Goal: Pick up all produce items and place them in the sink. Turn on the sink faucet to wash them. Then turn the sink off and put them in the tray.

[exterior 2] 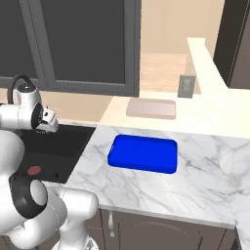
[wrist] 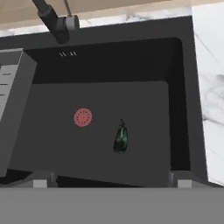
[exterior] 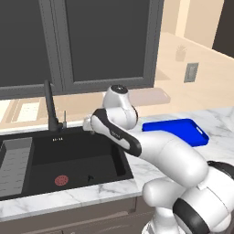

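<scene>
Surface [exterior 2: 161, 188]: white marble, running from the sink to the right wall, bare along its front edge with wide open room around the tray.

Sink [exterior: 105, 157]: black basin set into the surface at its left. On its floor lie a round red drain [wrist: 82, 117] and one dark green produce item [wrist: 120, 138], elongated, just beside the drain on the side toward the marble and apart from all four walls. The left base view gives this item as a small dark mark [exterior: 89, 178] near the front wall. A grey ribbed rack [exterior: 13, 164] sits in the left end of the basin.

Tray [exterior 2: 143, 153]: blue, flat on the surface to the right of the sink, well apart from the basin edge, nothing in it. Its pale reflection shows behind it in the glossy beige wall; the right base view shows it whole, while the left base view has the arm across part of it.

Faucet [exterior: 50, 109]: black, upright at the rear rim of the sink, with a small lever [exterior: 64, 118] at its side.

End effector [wrist: 112, 180]: above the basin, looking down into it, fingers spread wide with nothing between them. The two fingertips [wrist: 43, 180] stand near the front wall in the hand view.
</scene>
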